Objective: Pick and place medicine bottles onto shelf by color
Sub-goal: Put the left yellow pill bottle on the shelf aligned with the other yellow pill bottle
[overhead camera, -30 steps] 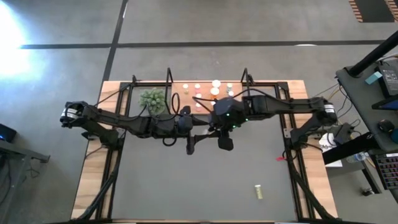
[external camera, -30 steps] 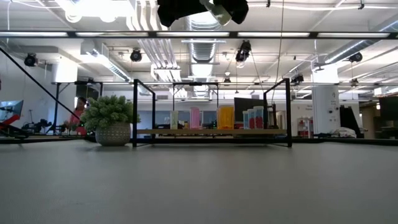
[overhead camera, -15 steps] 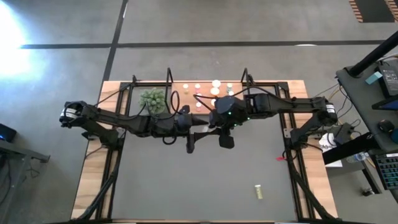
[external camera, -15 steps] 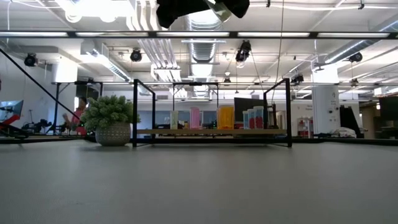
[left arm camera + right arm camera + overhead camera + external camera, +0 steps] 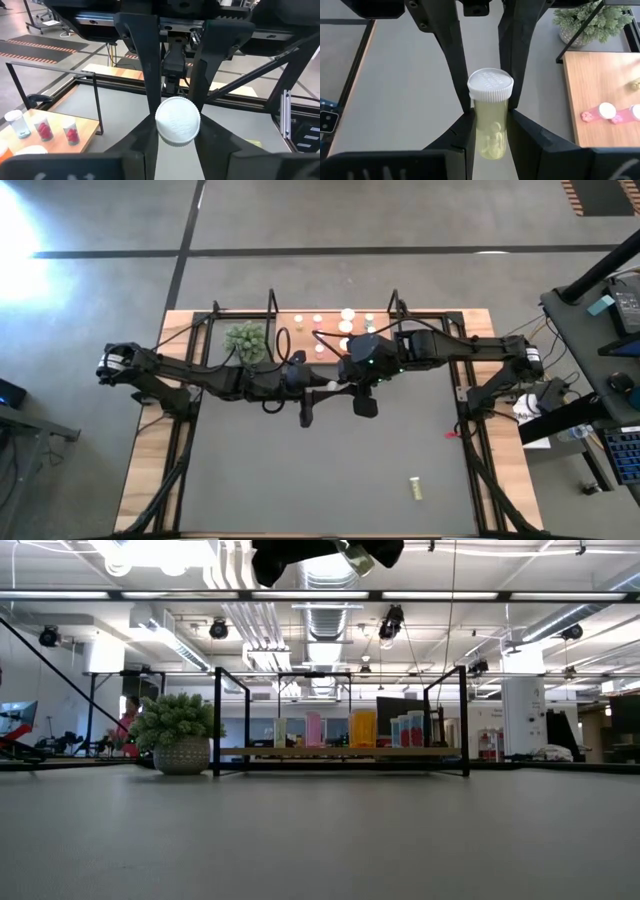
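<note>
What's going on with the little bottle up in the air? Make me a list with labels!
where: in the air above the grey mat
held thing: yellow-green bottle, white cap
right gripper: shut on the bottle's body
left gripper: shut on its cap end
shelf: several bottles already stand on it
loose bottle: lies on the mat
plant: beside the shelf

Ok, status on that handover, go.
Right gripper shut on yellow-green bottle, mid-air over mat. Left gripper at its cap. Shelf behind, plant beside it, spare bottle lying on mat.
</note>
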You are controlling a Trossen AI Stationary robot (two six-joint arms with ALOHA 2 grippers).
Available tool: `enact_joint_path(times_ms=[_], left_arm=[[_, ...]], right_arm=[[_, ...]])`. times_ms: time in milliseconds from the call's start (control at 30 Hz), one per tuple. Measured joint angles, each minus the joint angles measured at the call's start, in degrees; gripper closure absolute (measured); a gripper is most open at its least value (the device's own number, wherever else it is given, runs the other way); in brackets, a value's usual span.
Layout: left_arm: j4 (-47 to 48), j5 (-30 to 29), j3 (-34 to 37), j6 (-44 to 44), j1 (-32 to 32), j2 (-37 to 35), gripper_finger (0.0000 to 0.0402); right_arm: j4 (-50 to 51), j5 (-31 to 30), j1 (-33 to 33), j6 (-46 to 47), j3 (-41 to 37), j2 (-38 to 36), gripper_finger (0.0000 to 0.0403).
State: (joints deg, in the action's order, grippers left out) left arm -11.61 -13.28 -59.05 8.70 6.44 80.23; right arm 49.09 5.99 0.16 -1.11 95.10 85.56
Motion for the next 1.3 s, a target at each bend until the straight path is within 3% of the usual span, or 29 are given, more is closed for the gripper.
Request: enact_joint_path(times_ms=[200,400,600,733,900,1100,1300], left_arm=[[-0.21,-0.02,-0.17,-0.06,0.0,0.04,0.0305],[-0.34,-0.24,-0.17,-0.17,-0.07,0.04,0.0308],[0.22,-0.52,-0.15,-0.19,-0.9,0.04,0.0308],[4.93,-2.5,-0.22,0.76,-2.87,0.04,0.0309],[14.18,-4.64,-1.18,8.32,-6.87,0.04,0.0309],[19.53,-7.31,-1.06,18.16,-11.64,0.48,0.0309],[21.78,-11.51,-1.31,19.46,-13.95,1.98,0.0309]], right_arm=[[0.41,0.03,0.0,1.14,0.05,-0.09,0.0303],[4.39,0.01,-0.04,3.65,0.27,-0.57,0.0247],[17.03,0.01,-0.02,4.7,6.28,-0.82,0.0209],[25.86,-0.01,-0.02,7.17,11.43,-0.9,0.021],[32.21,-0.1,0.09,9.08,15.55,-1.69,0.0217],[32.52,-0.2,0.09,10.22,15.14,-4.9,0.0218],[32.66,-0.26,0.09,10.21,11.58,-9.11,0.0218]])
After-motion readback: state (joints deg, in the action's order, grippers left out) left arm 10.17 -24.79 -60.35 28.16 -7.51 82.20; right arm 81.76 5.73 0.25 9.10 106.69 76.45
